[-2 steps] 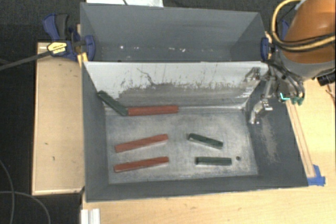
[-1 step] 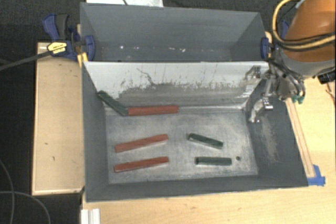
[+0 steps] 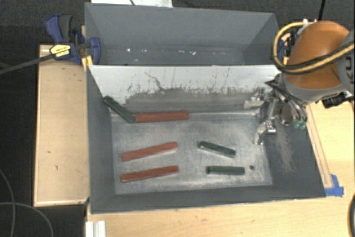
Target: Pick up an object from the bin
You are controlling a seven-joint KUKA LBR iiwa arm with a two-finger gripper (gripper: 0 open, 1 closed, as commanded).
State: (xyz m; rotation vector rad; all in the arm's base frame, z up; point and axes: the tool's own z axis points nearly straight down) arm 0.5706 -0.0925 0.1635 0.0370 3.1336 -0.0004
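My gripper (image 3: 267,122) hangs over the right side of the bin, near its right wall and above the floor. Nothing shows in it. A short dark green bar (image 3: 217,148) lies on the floor to its lower left, slightly tilted. A second dark green bar (image 3: 225,171) lies below that one, near the front wall. Both are apart from the gripper.
Three red-brown bars lie on the left half: one (image 3: 162,116) along the back wall, two (image 3: 150,151) (image 3: 150,174) towards the front. A dark grey bar (image 3: 118,109) lies slanted at the back left corner, touching the back red-brown bar's end. The arm's orange cover sits above the right wall.
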